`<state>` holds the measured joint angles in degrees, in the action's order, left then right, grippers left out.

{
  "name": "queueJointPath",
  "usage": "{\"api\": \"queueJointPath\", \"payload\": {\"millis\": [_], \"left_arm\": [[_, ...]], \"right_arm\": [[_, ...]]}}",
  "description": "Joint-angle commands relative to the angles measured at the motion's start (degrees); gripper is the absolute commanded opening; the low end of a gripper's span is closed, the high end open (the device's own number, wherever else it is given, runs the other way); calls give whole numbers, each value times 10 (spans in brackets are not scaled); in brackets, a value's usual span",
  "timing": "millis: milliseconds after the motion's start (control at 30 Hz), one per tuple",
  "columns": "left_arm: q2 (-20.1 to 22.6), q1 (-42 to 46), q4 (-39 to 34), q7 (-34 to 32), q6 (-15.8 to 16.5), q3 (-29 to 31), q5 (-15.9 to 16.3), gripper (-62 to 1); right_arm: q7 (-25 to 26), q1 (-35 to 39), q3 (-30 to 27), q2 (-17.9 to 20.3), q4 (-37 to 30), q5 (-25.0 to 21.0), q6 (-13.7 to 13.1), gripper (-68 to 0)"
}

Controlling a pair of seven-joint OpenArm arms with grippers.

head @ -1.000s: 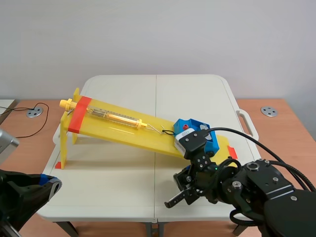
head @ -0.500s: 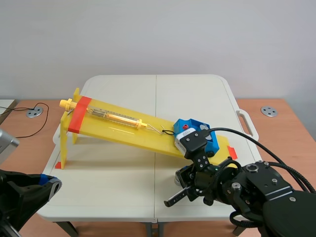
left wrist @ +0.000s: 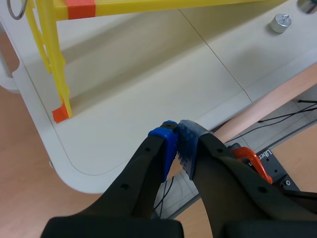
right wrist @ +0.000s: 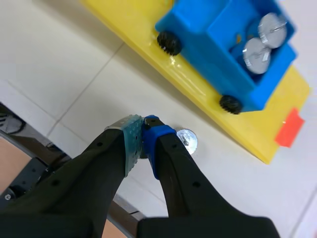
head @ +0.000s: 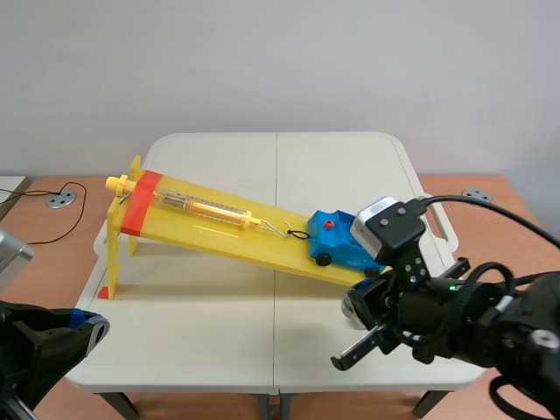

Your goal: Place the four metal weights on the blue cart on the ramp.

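Note:
The blue cart (head: 337, 240) sits low on the yellow ramp (head: 219, 229), hooked to a spring scale (head: 206, 208). In the right wrist view the cart (right wrist: 218, 47) holds two metal weights (right wrist: 272, 27) (right wrist: 255, 52). A third weight (right wrist: 187, 140) stands on the table below the ramp's edge, just beside my right gripper (right wrist: 143, 130), which is shut on nothing. The scene view shows this weight (head: 351, 303) partly hidden behind the right gripper (head: 357, 352). My left gripper (left wrist: 177, 144) is shut and empty over the near left table corner, far from another weight (left wrist: 281, 23).
The ramp's yellow leg (left wrist: 52, 59) with an orange-red mark stands ahead of the left gripper. The white table's (head: 201, 315) front edge runs under both grippers. Brown side tables flank it, with a cable on the left one (head: 52, 206).
The right arm has swung right and lifted away from in front of the cart, uncovering the cart and a weight on the table. The left arm has not moved.

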<state>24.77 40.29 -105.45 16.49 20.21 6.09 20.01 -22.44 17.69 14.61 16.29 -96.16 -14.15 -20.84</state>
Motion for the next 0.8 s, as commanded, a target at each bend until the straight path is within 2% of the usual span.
{"api": "queueJointPath", "payload": {"millis": [0, 167, 333, 433, 567, 767], "left_arm": [[-3, -7, -42, -44, 10, 9, 38, -581], [-3, -7, -42, -44, 10, 9, 38, -581], [-3, -7, -42, -44, 10, 9, 38, -581], [-3, -7, -42, -44, 10, 9, 38, -581], [-3, -7, -42, -44, 10, 9, 38, -581], [-3, -7, -42, -44, 10, 9, 38, -581]], "right_arm": [[36, -3, -46, 23, -85, -63, -15, -669], [-4, 29, -123, 23, -165, -109, -15, -669], [-8, 31, -191, 23, -191, -150, -15, -669], [0, 21, -217, 22, -190, -160, -14, -669], [3, -15, -221, 13, -175, -159, -10, -669], [3, -84, -217, -22, -105, -156, -10, -669]]}}
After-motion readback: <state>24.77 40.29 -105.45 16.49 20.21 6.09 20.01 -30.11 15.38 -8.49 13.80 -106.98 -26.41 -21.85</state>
